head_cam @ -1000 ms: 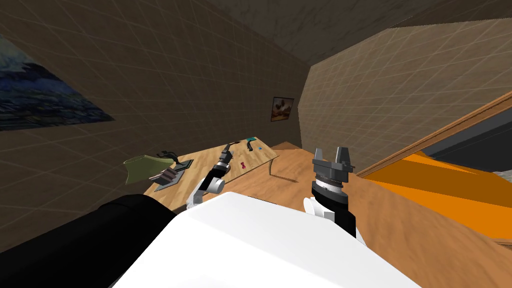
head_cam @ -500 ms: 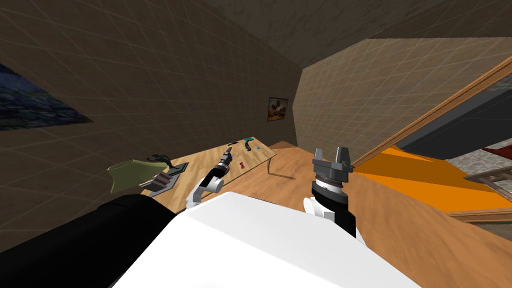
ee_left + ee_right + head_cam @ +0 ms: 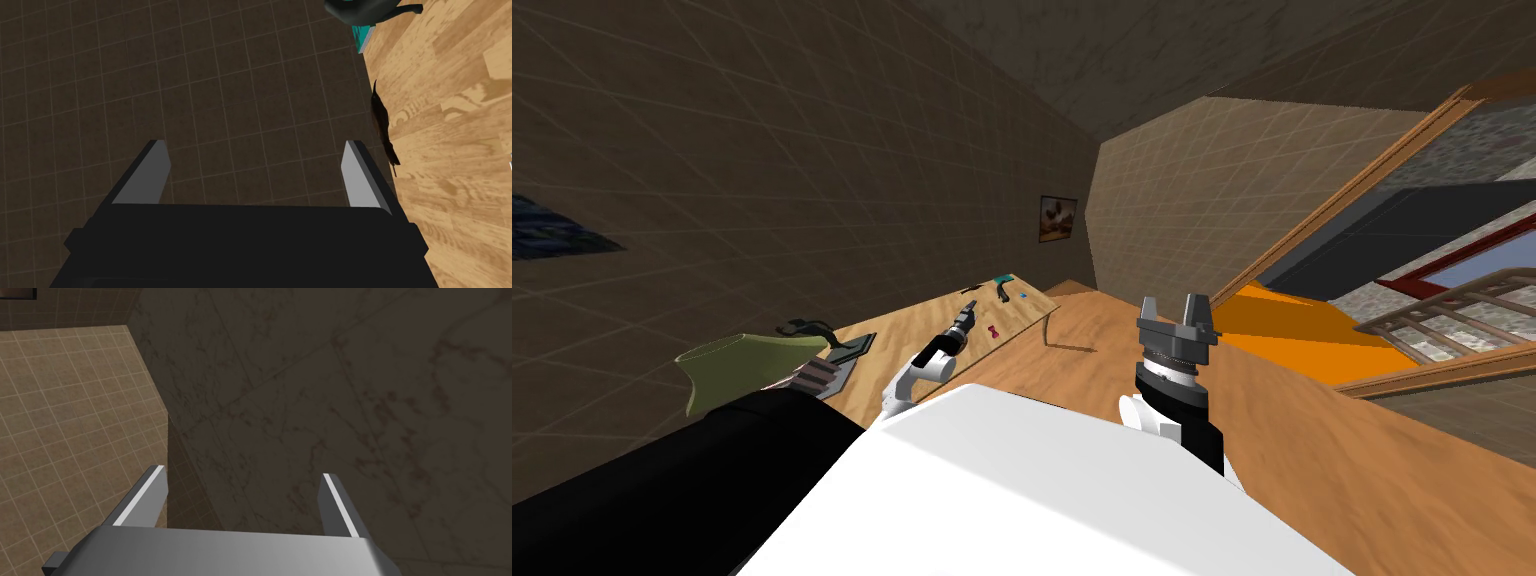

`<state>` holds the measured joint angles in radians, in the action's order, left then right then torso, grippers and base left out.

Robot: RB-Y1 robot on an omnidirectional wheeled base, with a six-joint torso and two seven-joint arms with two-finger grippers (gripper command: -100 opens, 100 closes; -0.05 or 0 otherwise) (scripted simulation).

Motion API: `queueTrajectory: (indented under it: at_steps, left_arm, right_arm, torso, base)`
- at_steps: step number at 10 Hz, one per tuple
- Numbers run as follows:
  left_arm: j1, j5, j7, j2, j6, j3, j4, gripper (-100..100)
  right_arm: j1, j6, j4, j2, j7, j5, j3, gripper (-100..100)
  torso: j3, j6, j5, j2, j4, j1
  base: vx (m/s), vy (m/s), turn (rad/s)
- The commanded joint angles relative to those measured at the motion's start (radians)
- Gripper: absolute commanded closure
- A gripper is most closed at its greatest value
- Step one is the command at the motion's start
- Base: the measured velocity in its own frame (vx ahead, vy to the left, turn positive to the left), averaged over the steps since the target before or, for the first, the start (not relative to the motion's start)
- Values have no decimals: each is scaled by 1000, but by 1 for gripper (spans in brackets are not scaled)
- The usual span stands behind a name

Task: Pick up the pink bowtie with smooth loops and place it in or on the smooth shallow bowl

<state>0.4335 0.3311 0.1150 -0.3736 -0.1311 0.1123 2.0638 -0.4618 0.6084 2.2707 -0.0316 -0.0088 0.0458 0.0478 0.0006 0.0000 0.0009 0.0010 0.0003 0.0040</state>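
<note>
Jaws on both arms gape wide, holding nothing; the pink bowtie [image 3: 995, 331] lies untouched on the tabletop [image 3: 910, 326], so grasping and placing both remain, I'd say.

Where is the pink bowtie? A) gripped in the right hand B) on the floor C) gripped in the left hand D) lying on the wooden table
D: the bowtie lies on the wooden table, apart from the open left hand.
</note>
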Motion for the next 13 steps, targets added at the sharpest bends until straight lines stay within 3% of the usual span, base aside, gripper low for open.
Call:
queueTrajectory:
  at_steps: [1,6,10,12,13]
  left_arm:
    - [-4,10,10,-7,-30,-2,-23,-100]
    - [-24,88,55,-73,-162,11,-113,-100]
    - [-36,137,85,-113,-275,17,-173,-100]
    - [-36,137,85,-113,-298,17,-173,-100]
    - [-42,161,99,-131,-337,19,-202,-100]
  right_arm:
    - [0,0,0,0,0,0,0,0]
    - [0,0,0,0,0,0,0,0]
    - [0,0,0,0,0,0,0,0]
    - [0,0,0,0,0,0,0,0]
    - [0,0,0,0,0,0,0,0]
  torso:
    - [0,0,0,0,0,0]
    - [-1,-1,0,-1,0,-1]
    - [-1,-1,0,-2,0,-1]
    - [-1,-1,0,-3,-1,-1]
    - [-2,-1,0,-3,-1,-2]
  base:
    - [-23,42,-106]
    - [-21,33,-155]
    - [-7,32,-138]
    - [0,20,-49]
    - [6,13,-160]
